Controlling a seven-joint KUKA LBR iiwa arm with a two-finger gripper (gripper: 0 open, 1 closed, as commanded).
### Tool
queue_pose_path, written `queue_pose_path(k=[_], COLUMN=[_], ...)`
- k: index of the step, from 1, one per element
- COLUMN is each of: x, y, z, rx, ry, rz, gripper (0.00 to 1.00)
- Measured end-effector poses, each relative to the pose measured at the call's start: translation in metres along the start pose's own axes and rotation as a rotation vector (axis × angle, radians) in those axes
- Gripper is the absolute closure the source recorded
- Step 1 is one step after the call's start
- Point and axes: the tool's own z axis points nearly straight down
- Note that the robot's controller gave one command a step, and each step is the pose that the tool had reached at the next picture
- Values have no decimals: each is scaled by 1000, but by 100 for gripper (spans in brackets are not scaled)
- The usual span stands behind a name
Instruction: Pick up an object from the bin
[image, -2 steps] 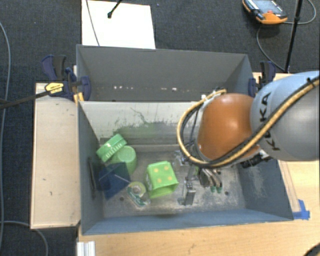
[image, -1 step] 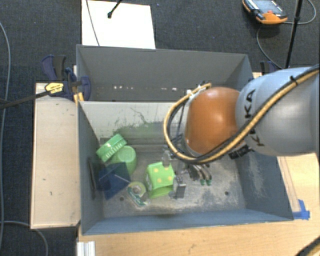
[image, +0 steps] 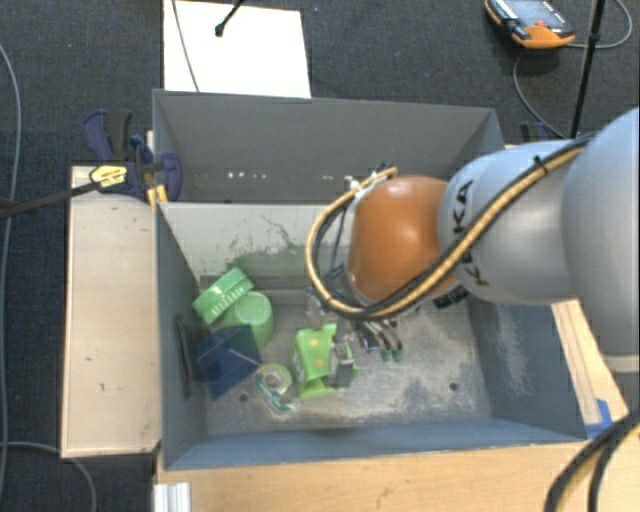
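Observation:
My gripper (image: 347, 364) reaches down into the middle of the bin floor, mostly hidden under the arm's orange cover. It sits right against the right side of a bright green blocky toy (image: 314, 357) that stands on the floor. Whether the toy is gripped I cannot tell. Just left of the toy, near the front wall, lies a small clear round piece with a green rim (image: 272, 385).
At the bin's left lie a green ribbed lid (image: 222, 295) on a green cup (image: 256, 316), a dark blue block (image: 226, 360) and a black flat strip (image: 184, 355). The arm and its cables cover the bin's middle and right back.

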Motion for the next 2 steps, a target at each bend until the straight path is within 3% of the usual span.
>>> queue_pose_path(k=[1,2], x=[-5,-5], y=[7,7], z=[23,23], rx=[4,4], ry=[-26,-25], rz=[-107,-105], gripper=[100,100])
